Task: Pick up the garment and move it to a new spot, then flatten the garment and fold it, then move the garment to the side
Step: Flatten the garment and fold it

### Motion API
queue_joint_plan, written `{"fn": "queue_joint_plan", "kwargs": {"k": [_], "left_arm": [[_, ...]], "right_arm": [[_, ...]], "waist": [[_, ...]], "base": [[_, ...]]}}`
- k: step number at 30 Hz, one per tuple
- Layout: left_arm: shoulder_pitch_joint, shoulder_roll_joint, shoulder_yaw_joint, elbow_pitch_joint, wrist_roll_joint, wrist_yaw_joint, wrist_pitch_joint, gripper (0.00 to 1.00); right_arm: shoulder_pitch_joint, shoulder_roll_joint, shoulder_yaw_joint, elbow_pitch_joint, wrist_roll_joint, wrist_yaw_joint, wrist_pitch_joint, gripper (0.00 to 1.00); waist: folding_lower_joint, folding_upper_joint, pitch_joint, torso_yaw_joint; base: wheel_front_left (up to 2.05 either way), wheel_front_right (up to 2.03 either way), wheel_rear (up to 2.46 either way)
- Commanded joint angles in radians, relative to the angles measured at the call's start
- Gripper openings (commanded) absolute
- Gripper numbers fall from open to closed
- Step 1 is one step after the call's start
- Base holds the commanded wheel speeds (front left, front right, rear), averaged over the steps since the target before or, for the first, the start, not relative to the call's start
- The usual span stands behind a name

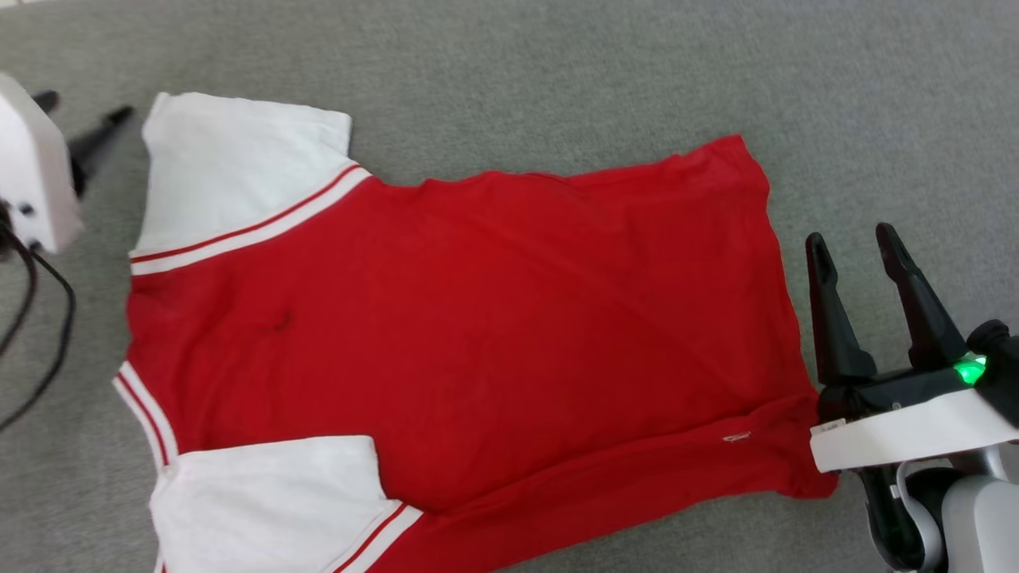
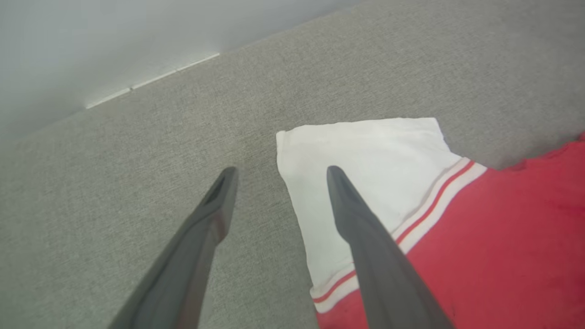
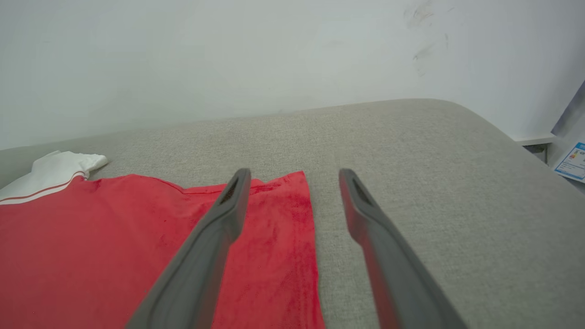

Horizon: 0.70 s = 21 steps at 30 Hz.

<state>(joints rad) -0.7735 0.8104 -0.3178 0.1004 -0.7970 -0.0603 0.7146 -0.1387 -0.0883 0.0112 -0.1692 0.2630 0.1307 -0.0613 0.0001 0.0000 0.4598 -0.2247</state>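
The garment (image 1: 462, 318), a red shirt with white short sleeves and red-white striped trim, lies spread flat on the grey fabric surface, plain side up, collar end to the left and hem to the right. My right gripper (image 1: 853, 245) stands open just right of the hem, above the surface. Seen from the right wrist, the right gripper (image 3: 295, 176) straddles the garment's hem edge (image 3: 301, 228). My left gripper (image 1: 83, 119) is at the far left, blurred, beside the upper white sleeve. From the left wrist, that gripper (image 2: 279, 173) is open over the sleeve's outer edge (image 2: 365, 155).
A grey upholstered surface (image 1: 557, 72) carries the garment. A pale wall (image 3: 228, 59) runs behind it. The surface's rounded edge (image 3: 516, 137) falls off at the right, with a printed label (image 3: 571, 162) beyond. Black cables (image 1: 36, 318) hang at the left.
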Motion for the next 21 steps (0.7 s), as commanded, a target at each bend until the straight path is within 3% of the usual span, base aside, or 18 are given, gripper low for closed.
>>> {"fn": "queue_joint_plan", "kwargs": {"k": [1,5,10,21], "left_arm": [[-0.062,0.014,-0.006,0.027,-0.008,0.019,0.077,1.00],[-0.179,0.002,-0.032,0.080,-0.015,0.049,0.216,1.00],[-0.257,0.010,-0.078,0.134,-0.008,0.038,0.336,1.00],[-0.285,0.051,-0.106,0.209,0.027,0.074,0.430,1.00]], "right_arm": [[-0.019,0.013,0.008,0.004,0.001,0.000,-0.011,1.00],[-0.034,0.020,0.021,0.017,0.002,0.000,-0.019,1.00],[-0.056,0.030,0.029,0.028,0.007,0.000,-0.035,1.00],[-0.071,0.039,0.053,-0.001,-0.028,0.000,-0.030,1.00]], "waist": [[-0.0001,0.0000,0.049,-0.040],[-0.0001,0.0000,0.085,-0.060],[-0.0001,0.0000,0.114,-0.089],[-0.0001,0.0000,0.162,-0.130]], "base": [[0.00,0.00,0.00],[0.00,0.00,0.00],[0.00,0.00,0.00],[0.00,0.00,0.00]]}}
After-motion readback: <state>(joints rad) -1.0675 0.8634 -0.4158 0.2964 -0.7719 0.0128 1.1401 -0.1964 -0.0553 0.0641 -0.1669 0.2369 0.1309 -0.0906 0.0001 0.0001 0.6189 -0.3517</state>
